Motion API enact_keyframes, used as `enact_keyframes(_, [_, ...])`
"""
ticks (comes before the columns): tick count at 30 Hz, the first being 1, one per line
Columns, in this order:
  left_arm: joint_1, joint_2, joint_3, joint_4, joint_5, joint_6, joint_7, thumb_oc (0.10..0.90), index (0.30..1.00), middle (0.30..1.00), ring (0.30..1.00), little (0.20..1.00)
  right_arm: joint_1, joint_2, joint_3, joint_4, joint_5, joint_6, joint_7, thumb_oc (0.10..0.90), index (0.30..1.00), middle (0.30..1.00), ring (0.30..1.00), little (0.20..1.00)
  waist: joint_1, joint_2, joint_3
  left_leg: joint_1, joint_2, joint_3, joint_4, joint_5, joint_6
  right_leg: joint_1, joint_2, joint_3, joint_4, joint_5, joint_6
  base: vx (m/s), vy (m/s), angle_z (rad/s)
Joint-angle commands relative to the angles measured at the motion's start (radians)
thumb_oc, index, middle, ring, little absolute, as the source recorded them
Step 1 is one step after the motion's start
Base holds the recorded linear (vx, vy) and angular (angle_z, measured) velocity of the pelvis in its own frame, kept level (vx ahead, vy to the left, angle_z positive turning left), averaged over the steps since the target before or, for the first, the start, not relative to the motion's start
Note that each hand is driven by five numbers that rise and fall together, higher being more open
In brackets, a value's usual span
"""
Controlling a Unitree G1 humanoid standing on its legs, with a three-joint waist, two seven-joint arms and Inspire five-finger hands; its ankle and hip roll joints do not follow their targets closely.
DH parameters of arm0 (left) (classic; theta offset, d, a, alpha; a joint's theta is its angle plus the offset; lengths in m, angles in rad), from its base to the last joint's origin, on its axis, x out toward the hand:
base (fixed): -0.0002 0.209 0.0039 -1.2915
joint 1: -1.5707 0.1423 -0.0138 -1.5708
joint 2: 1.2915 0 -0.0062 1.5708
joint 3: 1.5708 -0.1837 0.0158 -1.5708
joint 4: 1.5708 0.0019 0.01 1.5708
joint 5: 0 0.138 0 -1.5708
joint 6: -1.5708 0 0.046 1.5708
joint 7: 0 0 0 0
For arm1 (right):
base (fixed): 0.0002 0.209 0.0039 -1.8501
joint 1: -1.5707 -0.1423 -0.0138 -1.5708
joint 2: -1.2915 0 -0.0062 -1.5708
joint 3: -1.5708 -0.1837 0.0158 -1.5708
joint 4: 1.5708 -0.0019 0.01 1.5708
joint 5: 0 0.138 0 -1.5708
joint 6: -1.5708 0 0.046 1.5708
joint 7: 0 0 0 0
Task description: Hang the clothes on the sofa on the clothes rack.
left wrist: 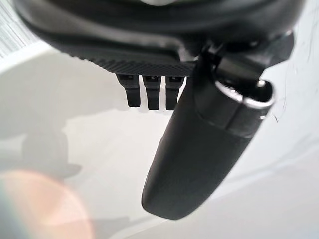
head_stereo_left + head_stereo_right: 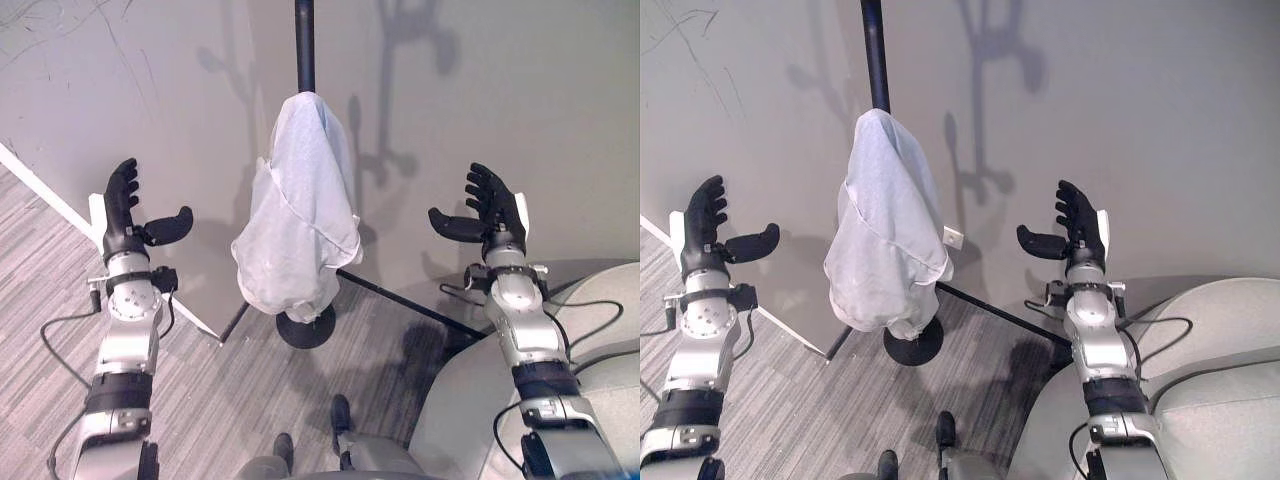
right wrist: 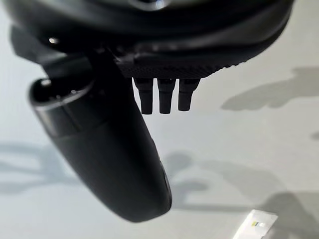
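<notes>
Against the grey wall [image 2: 520, 90], we see the pale shirt [image 2: 300, 215] draped on the clothes rack [image 2: 305, 45], between the left robot hand [image 2: 128, 215] and right robot hand [image 2: 487, 212], both spread, empty, well apart from it.

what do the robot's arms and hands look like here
Both arms are silver-grey metal segments with black bands at the joints and a round silver wrist disc. Each ends in a dark, matte black hand: the left hand and the right hand have slim ridged fingers and a thick, smooth, rounded thumb. A white plate sits on the back of each hand. No thumb cover shows.
</notes>
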Motion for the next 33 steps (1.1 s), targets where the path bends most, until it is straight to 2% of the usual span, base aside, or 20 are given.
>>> enact_keyframes(1, [0.001,0.059,0.014,-0.032,-0.008,-0.085,-0.016,0.800,0.900,0.900,0.900,0.900,0.006,-0.020,-0.061,-0.066,-0.094,-0.095,0.056,0.800,0.900,0.900,0.900,0.900,0.018,-0.013,-0.114,-0.033,0.050,0.013,0.005,-0.027,-0.019,0.097,-0.121,-0.044,0.004,-0.097,0.059,0.00,0.000,0.00])
enact_keyframes(2, [0.068,0.009,0.036,-0.050,-0.016,-0.081,-0.035,0.800,0.900,0.900,0.900,0.900,0.072,0.005,-0.087,-0.056,-0.087,-0.102,0.088,0.800,0.900,0.900,0.900,0.900,0.018,-0.010,-0.111,-0.033,0.052,0.012,0.005,-0.031,-0.020,0.096,-0.120,-0.044,0.004,-0.100,0.059,0.00,0.000,0.00])
enact_keyframes(3, [0.070,0.008,0.036,-0.052,-0.016,-0.080,-0.036,0.800,0.900,0.900,0.900,0.900,0.074,0.005,-0.087,-0.056,-0.087,-0.102,0.088,0.800,0.900,0.900,0.900,0.900,0.019,-0.009,-0.112,-0.032,0.053,0.012,0.005,-0.032,-0.020,0.096,-0.120,-0.044,0.004,-0.100,0.059,0.00,0.000,0.00])
enact_keyframes(5, [0.131,-0.048,0.043,-0.034,-0.043,-0.078,-0.061,0.800,0.900,0.900,0.900,0.900,0.130,0.059,-0.106,-0.027,-0.060,-0.110,0.117,0.800,0.900,0.900,0.900,0.900,0.017,-0.008,-0.115,-0.036,0.054,0.014,0.005,-0.028,-0.020,0.091,-0.122,-0.047,0.004,-0.097,0.059,-0.02,0.013,0.01])
enact_keyframes(6, [0.205,-0.115,0.062,-0.009,-0.088,-0.073,-0.102,0.800,0.900,0.900,0.900,0.900,0.207,0.102,-0.134,0.018,-0.047,-0.117,0.157,0.800,0.900,0.900,0.900,0.900,0.014,-0.003,-0.124,-0.047,0.055,0.015,0.005,-0.024,-0.020,0.081,-0.125,-0.049,0.004,-0.094,0.059,-0.03,0.025,0.03])
enact_keyframes(10, [0.283,-0.163,0.027,0.076,-0.089,-0.069,-0.147,0.800,0.900,0.900,0.900,0.900,0.287,0.155,-0.130,0.106,-0.054,-0.119,0.210,0.800,0.900,0.900,0.900,0.900,0.011,0.002,-0.132,-0.056,0.056,0.016,0.005,-0.019,-0.020,0.071,-0.129,-0.054,0.004,-0.093,0.059,0.00,0.000,0.00])
enact_keyframes(12, [0.293,-0.191,-0.012,0.191,-0.095,-0.062,-0.182,0.800,0.900,0.900,0.900,0.900,0.302,0.143,-0.099,0.240,-0.103,-0.118,0.203,0.800,0.900,0.900,0.900,0.900,0.003,0.011,-0.125,-0.059,0.058,0.023,0.005,-0.016,-0.018,0.069,-0.131,-0.053,0.004,-0.093,0.061,-0.03,0.025,0.00])
enact_keyframes(17, [0.284,-0.188,-0.076,0.359,-0.047,-0.058,-0.203,0.800,0.900,0.900,0.900,0.900,0.292,0.139,-0.043,0.504,-0.204,-0.091,0.163,0.800,0.900,0.900,0.900,0.900,-0.010,0.028,-0.118,-0.072,0.060,0.028,0.005,-0.011,-0.017,0.061,-0.136,-0.055,0.004,-0.095,0.064,-0.01,0.006,0.00])
enact_keyframes(18, [0.266,-0.188,-0.107,0.438,-0.032,-0.059,-0.205,0.800,0.900,0.900,0.900,0.900,0.277,0.153,-0.016,0.586,-0.212,-0.080,0.156,0.800,0.900,0.900,0.900,0.900,-0.013,0.031,-0.115,-0.076,0.060,0.028,0.005,-0.011,-0.016,0.058,-0.138,-0.053,0.004,-0.097,0.064,0.00,0.000,0.00])
enact_keyframes(20, [0.258,-0.186,-0.120,0.484,-0.027,-0.061,-0.205,0.800,0.900,0.900,0.900,0.900,0.277,0.161,-0.007,0.606,-0.212,-0.077,0.157,0.800,0.900,0.900,0.900,0.900,-0.014,0.031,-0.116,-0.076,0.060,0.028,0.005,-0.010,-0.017,0.058,-0.137,-0.052,0.004,-0.097,0.065,0.00,0.000,0.00])
enact_keyframes(22, [0.209,-0.189,-0.171,0.638,-0.010,-0.061,-0.212,0.800,0.900,0.900,0.900,0.900,0.251,0.185,0.011,0.716,-0.191,-0.068,0.147,0.800,0.900,0.900,0.900,0.900,-0.019,0.035,-0.121,-0.081,0.060,0.032,0.005,-0.008,-0.018,0.052,-0.140,-0.049,0.004,-0.095,0.065,0.00,0.000,0.00])
enact_keyframes(28, [0.169,-0.202,-0.231,0.751,0.021,-0.062,-0.208,0.800,0.900,0.900,0.900,0.900,0.225,0.230,0.025,0.840,-0.147,-0.058,0.135,0.800,0.900,0.900,0.900,0.900,-0.025,0.042,-0.128,-0.083,0.055,0.033,0.005,-0.010,-0.017,0.049,-0.141,-0.043,0.004,-0.096,0.064,0.00,0.000,0.00])
enact_keyframes(33, [0.160,-0.219,-0.243,0.834,0.015,-0.060,-0.216,0.800,0.900,0.900,0.900,0.900,0.215,0.230,0.058,0.864,-0.133,-0.060,0.144,0.800,0.900,0.900,0.900,0.900,-0.025,0.040,-0.137,-0.079,0.056,0.034,0.005,-0.008,-0.019,0.050,-0.143,-0.043,0.004,-0.093,0.065,0.00,0.000,0.00])
